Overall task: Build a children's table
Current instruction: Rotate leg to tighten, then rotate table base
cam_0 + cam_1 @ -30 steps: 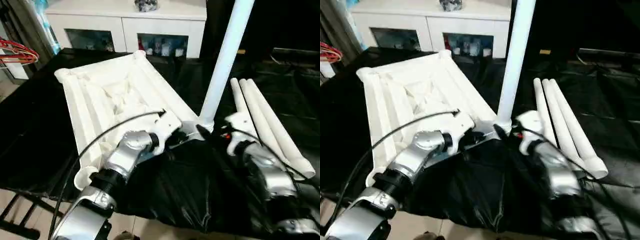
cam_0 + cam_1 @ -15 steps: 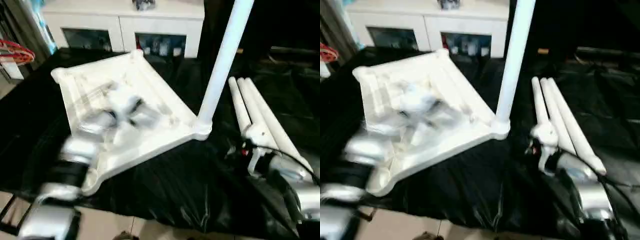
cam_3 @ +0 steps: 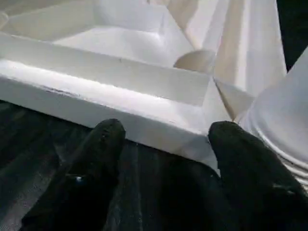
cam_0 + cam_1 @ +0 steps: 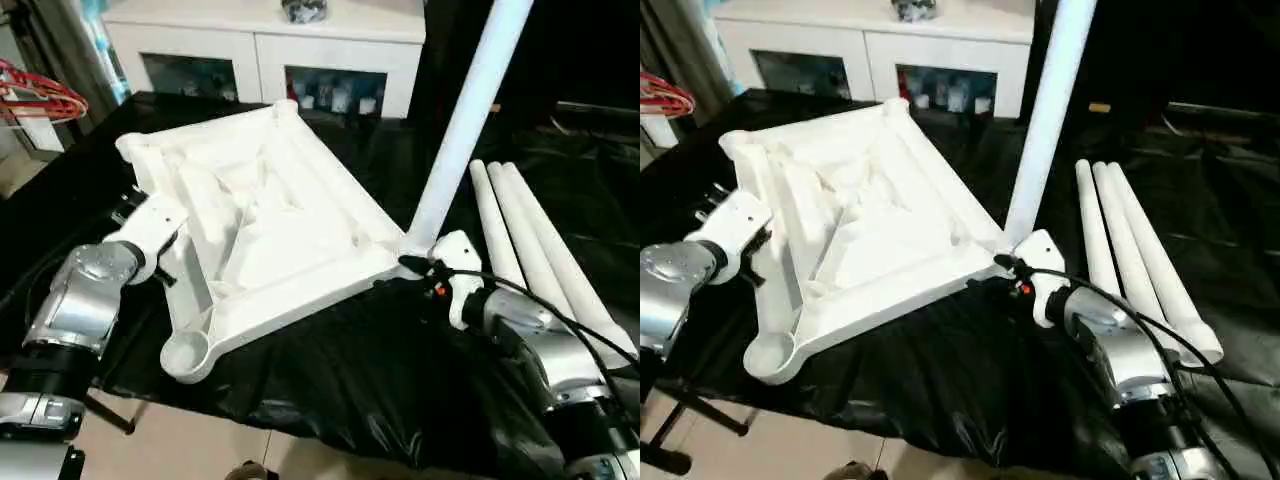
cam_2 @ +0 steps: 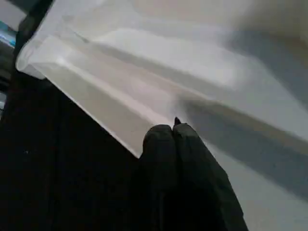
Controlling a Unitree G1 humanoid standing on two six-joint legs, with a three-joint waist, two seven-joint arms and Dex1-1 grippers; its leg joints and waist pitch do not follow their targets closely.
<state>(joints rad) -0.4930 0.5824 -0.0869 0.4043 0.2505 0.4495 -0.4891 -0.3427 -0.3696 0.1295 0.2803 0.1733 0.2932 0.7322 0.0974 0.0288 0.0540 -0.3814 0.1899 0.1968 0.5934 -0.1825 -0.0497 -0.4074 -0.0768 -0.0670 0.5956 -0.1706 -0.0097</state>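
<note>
The left gripper (image 5: 172,132) is clenched, its two black fingers pressed together with nothing between them, their tips just beside the long outer rim of the upturned table top (image 4: 270,215). The right gripper (image 3: 166,137) is partly open and grasps nothing; its fingers (image 3: 103,139) are seen close before the near rim, next to the corner where the fitted leg (image 4: 465,115) stands.

The table top lies underside up on a surface covered in black sheeting (image 4: 340,370), tilted askew to the robot. Its ribbed, X-braced underside forms shallow white plastic recesses, all bare. A round corner socket (image 4: 186,353) at the near left corner is seen open and hollow. The fitted leg, a smooth tapered white tube, rises slanted from the near right corner, and its upper end is cut off by the picture's edge. Three loose legs (image 4: 530,245) lie side by side on the sheeting to the right, touching one another.

Behind, a white cabinet (image 4: 265,50) is seen with glass-fronted compartments; small items sit inside, too indistinct to name. Red wire loops (image 4: 45,98) are cut off at the far left.
</note>
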